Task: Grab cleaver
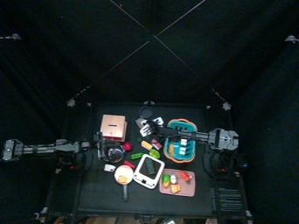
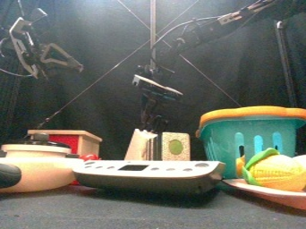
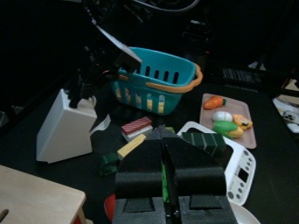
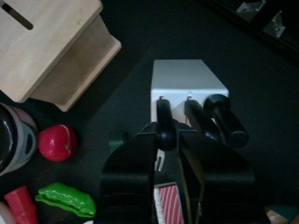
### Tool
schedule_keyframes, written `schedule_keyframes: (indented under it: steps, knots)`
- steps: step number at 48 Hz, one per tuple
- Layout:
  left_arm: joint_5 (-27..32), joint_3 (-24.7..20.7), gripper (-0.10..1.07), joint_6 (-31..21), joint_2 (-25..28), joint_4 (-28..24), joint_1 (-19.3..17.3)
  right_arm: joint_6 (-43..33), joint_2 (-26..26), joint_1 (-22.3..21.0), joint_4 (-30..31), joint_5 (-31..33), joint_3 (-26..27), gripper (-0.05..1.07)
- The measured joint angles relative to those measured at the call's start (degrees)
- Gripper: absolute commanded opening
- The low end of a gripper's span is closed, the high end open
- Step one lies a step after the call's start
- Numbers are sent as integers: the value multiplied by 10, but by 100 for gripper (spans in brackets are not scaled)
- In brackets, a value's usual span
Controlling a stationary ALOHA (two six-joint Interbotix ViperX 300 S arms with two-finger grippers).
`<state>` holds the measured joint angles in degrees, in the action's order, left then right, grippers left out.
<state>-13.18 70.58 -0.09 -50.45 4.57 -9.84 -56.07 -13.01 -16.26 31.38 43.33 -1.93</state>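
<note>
A white knife block (image 4: 187,77) stands at the table's middle (image 1: 145,123), with three black handles (image 4: 222,118) sticking out of its top. Their blades are hidden inside, so I cannot tell which handle is the cleaver's. My right gripper (image 4: 170,131) reaches across from the right and sits down over the outermost handle (image 4: 163,109). The front view shows it hanging straight above the block (image 2: 143,145). My left gripper (image 3: 170,162) is shut and empty, raised over the table's left half, apart from the block (image 3: 65,122).
A teal basket (image 1: 184,133) stands right of the block and a wooden box (image 1: 114,125) left of it. Nearer the front are a white scale (image 1: 145,172), a board of toy food (image 1: 177,182) and a pot (image 2: 36,165).
</note>
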Motion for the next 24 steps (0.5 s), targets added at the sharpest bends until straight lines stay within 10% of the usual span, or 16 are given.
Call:
schedule_keyframes:
  steps: [24]
  knots:
    - [4, 0, 25, 1, 0, 1, 0, 0, 0, 1, 2, 11, 5, 43]
